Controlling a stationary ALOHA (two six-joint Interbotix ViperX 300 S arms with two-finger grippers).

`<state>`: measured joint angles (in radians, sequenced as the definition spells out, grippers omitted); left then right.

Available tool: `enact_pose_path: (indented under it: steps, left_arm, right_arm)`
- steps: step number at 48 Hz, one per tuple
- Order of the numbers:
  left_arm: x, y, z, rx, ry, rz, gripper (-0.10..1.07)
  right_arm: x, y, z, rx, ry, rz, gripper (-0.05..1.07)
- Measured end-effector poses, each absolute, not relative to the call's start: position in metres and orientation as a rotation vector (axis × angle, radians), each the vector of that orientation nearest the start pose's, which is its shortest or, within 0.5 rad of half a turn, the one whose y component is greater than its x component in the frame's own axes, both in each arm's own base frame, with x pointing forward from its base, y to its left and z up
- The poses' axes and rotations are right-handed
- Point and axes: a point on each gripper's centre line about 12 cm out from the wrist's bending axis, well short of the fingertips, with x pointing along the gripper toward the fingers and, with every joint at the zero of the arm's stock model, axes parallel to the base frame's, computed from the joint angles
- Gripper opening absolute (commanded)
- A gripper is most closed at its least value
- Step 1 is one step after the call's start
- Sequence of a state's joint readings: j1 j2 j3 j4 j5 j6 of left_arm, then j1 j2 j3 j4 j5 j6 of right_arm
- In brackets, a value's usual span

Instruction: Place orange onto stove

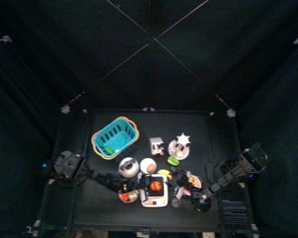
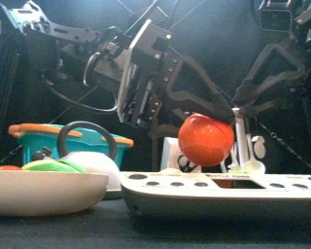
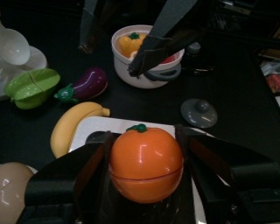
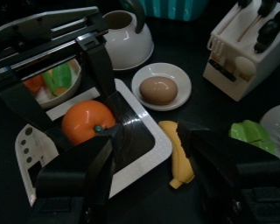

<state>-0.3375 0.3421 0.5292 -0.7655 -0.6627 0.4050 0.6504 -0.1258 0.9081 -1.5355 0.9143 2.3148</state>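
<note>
My left gripper [image 3: 146, 147] is shut on the orange [image 3: 146, 166], a round orange fruit with a small green stem. The orange hangs just over the stove [image 3: 112, 129], a flat white slab. The front view shows the orange [image 2: 206, 138] close above the stove [image 2: 224, 190]; I cannot tell whether they touch. In the right wrist view the orange [image 4: 87, 121] sits between the left arm's black jaws over the stove [image 4: 136, 144]. My right gripper [image 4: 149, 153] stands open beside the slab with nothing in it.
Around the stove lie a banana [image 4: 178, 159], a bowl [image 4: 140, 79] with an egg, a white kettle [image 4: 129, 39] and a knife block [image 4: 241, 52]. An eggplant [image 3: 84, 85] and a pot of toy vegetables lie further off. A turquoise basket [image 1: 115, 137] stands at the back left.
</note>
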Motion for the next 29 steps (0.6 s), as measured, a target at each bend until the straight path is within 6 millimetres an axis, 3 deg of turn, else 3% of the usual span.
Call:
enact_pose_path:
  steps: [14,29]
  left_arm:
    - [0.4417,-0.1014,0.1222,-0.107,0.318,0.143,1.0]
    - [0.4418,-0.1005,0.1203,-0.106,0.321,0.147,1.01]
  right_arm:
    - [0.282,0.0969,0.1674,0.19,0.44,-0.452,0.88]
    - [0.2823,0.0972,0.1679,0.191,0.439,-0.452,0.88]
